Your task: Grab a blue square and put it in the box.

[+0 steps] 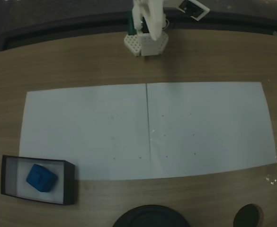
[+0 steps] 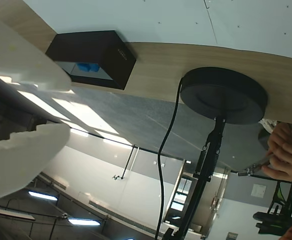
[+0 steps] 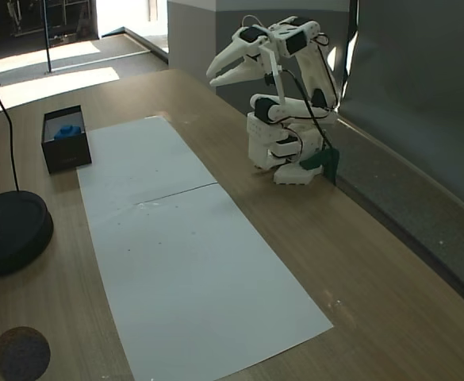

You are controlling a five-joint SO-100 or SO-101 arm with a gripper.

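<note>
Two sheets of white paper [image 1: 200, 127] are lying side by side across the wooden worktop [image 1: 81, 61]. A round black stand base [image 3: 9, 230] is sitting near the worktop's edge, a black cable [image 2: 168, 150] trailing from it. A small dark disc [image 3: 19, 353] is resting nearby.

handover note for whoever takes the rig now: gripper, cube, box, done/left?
Gripper: open, holding nothing, raised above the arm's base, far from the box.
Blue square: lying inside the box, on its pale floor.
Box: on the wood table off one end of the white paper sheets, near the round black stand base.
Done: cube is in the box, arm pulled back.
Left: nothing visible; just confirm the arm is parked.
</note>
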